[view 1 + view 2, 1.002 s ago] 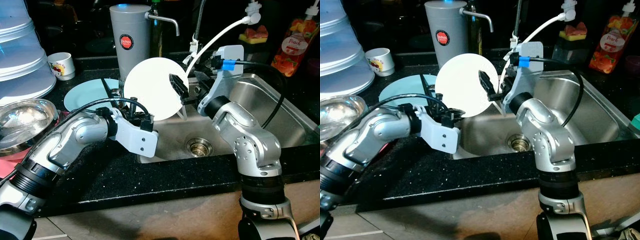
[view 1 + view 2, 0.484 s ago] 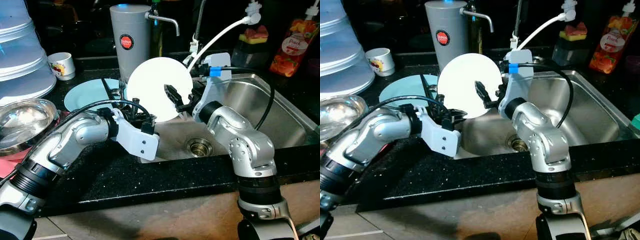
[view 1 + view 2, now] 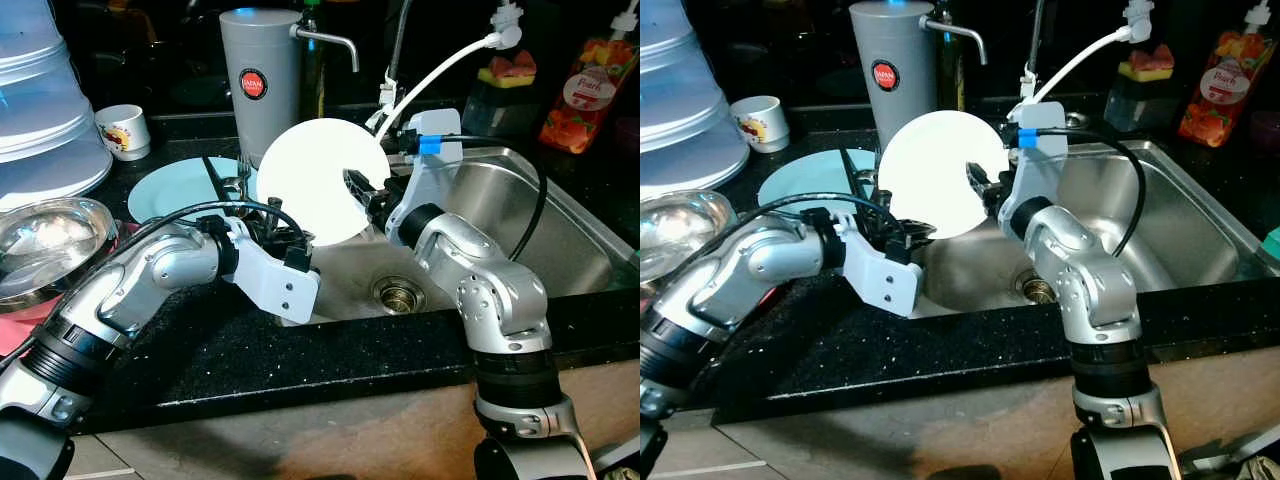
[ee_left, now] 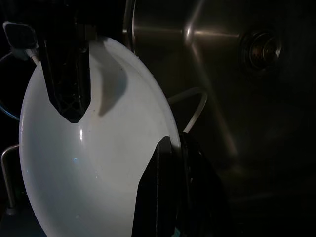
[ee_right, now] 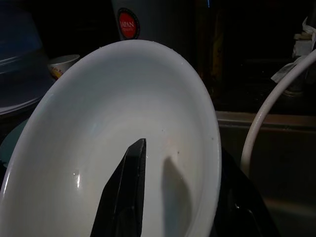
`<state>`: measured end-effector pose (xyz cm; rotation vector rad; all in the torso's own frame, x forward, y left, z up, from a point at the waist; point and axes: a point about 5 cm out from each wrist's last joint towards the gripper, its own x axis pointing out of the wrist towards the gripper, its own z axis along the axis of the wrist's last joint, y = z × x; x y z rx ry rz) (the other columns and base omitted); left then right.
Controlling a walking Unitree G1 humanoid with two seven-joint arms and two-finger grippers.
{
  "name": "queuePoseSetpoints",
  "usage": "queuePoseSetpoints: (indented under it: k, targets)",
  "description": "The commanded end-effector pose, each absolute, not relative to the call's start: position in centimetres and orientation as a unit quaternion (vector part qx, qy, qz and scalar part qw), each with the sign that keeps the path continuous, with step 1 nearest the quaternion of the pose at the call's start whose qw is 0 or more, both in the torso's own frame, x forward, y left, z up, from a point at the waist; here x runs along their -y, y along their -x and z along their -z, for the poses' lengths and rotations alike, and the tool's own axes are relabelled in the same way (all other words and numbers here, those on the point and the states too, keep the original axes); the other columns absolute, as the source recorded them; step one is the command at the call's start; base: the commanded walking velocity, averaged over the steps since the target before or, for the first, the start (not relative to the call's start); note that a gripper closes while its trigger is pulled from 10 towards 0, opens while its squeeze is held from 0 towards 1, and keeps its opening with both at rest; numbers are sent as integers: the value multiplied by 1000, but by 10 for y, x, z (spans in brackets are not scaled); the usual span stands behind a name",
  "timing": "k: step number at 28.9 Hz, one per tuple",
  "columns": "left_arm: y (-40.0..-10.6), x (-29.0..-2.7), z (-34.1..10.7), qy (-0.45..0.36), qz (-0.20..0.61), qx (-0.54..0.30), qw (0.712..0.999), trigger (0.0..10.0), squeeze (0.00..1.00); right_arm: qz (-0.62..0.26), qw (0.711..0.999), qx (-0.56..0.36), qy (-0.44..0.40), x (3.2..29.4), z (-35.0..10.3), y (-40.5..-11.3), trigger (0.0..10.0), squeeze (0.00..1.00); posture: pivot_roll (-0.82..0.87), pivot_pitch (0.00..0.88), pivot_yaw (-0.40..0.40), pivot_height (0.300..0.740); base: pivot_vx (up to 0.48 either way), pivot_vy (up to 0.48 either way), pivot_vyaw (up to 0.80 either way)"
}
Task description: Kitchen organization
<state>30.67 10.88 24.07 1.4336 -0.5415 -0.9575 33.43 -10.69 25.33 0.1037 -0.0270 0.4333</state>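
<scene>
My head cams look forward and down over the counter at the sink. Both wrist cams sit really close to the white plate, one from either side, sharing it.

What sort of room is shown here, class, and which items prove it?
Very likely a home kitchen: a stainless steel sink set in a black counter, with a white plate held over it.
</scene>
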Motion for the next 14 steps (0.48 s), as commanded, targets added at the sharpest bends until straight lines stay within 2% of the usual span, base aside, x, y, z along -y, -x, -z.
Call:
queuePoseSetpoints:
  k: [1,9,10,14]
  targets:
    - [-306,-106,-245,-628,418,249,608,0,0,-215,975,14,-64,108,-255,-335,0,0,31,0,-3,740,0,0,0]
    - [-306,-105,-246,-625,419,248,610,0,0,-213,975,18,-67,108,-257,-336,0,0,31,0,-1,740,0,0,0]
    - [-307,-104,-249,-614,415,253,622,10000,1000,-211,975,20,-69,109,-258,-336,0,0,30,0,0,740,0,0,0]
    - [-308,-102,-252,-607,413,257,628,10000,1000,-210,975,22,-70,109,-259,-336,0,0,30,0,0,740,0,0,0]
